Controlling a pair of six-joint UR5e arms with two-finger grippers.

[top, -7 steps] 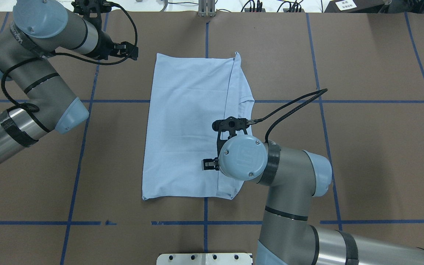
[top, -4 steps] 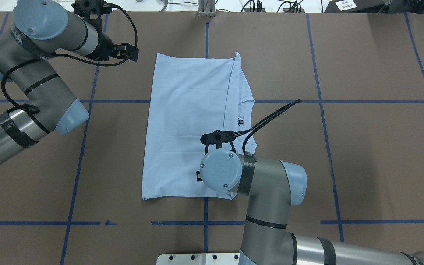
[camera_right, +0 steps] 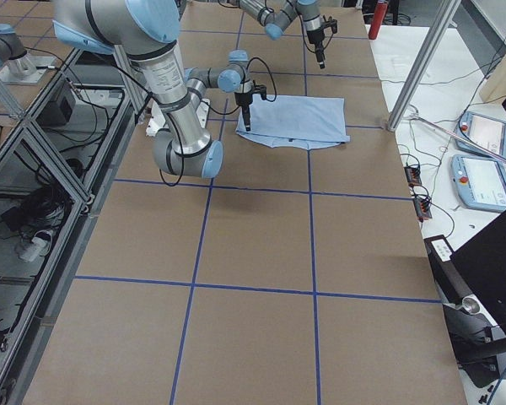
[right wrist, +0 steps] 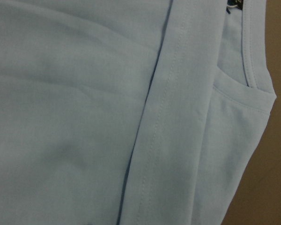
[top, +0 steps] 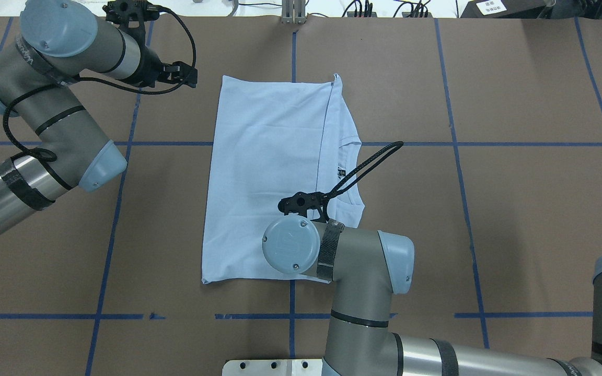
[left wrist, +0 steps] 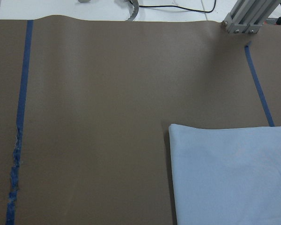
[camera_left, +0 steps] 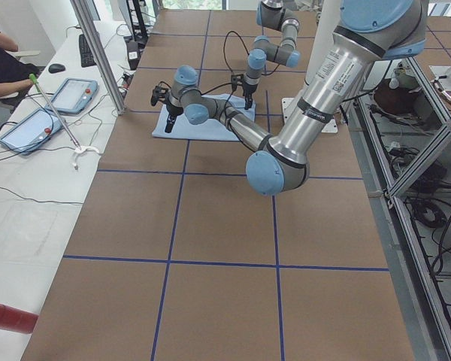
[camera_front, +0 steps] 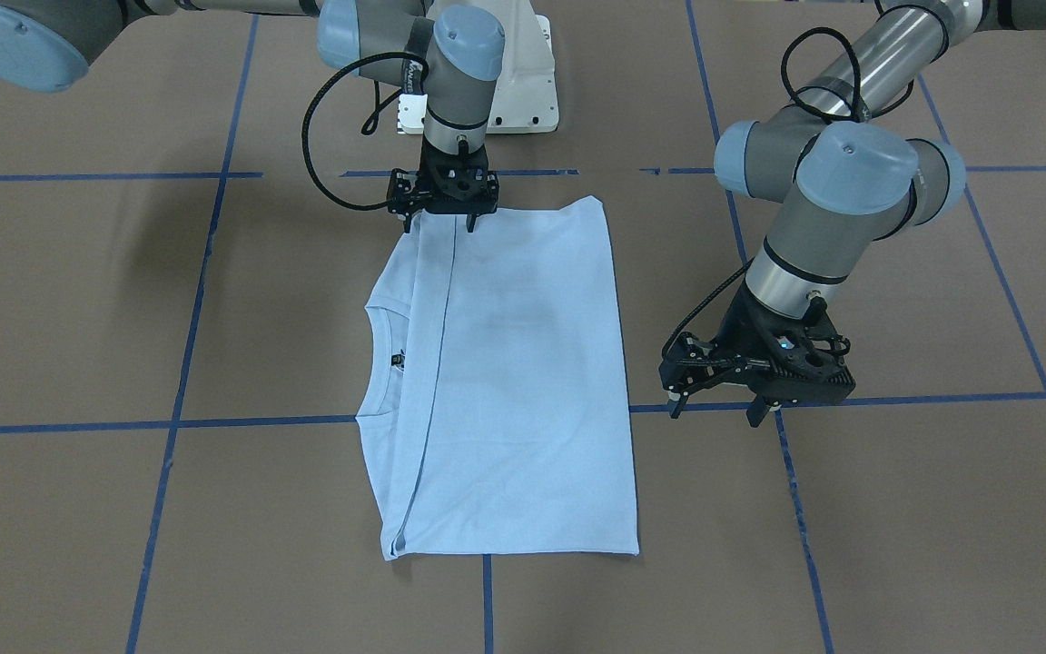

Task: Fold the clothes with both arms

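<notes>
The light blue T-shirt (top: 264, 172) lies flat on the brown table, folded lengthwise into a tall rectangle. Its collar (top: 356, 175) and dark neck label (top: 341, 171) show on the right side. It also shows in the front view (camera_front: 523, 381). My right gripper (camera_front: 440, 224) points straight down, open, with its fingertips at the shirt's edge nearest the robot and either side of the folded hem. In the overhead view its wrist hides it. The right wrist view shows mostly cloth (right wrist: 75, 117). My left gripper (camera_front: 714, 413) is open and empty, above bare table beside the shirt's far left corner (top: 183, 73).
The white pedestal base (camera_front: 523, 82) stands at the robot's table edge. An aluminium post (top: 293, 13) and cables sit at the far edge. Blue tape lines (top: 118, 209) cross the table. Tablets (camera_left: 71, 94) lie on a side bench.
My right arm has moved toward the robot and leftward along the shirt's folded edge, to its near edge. The neck label is now uncovered. The left arm has barely moved.
</notes>
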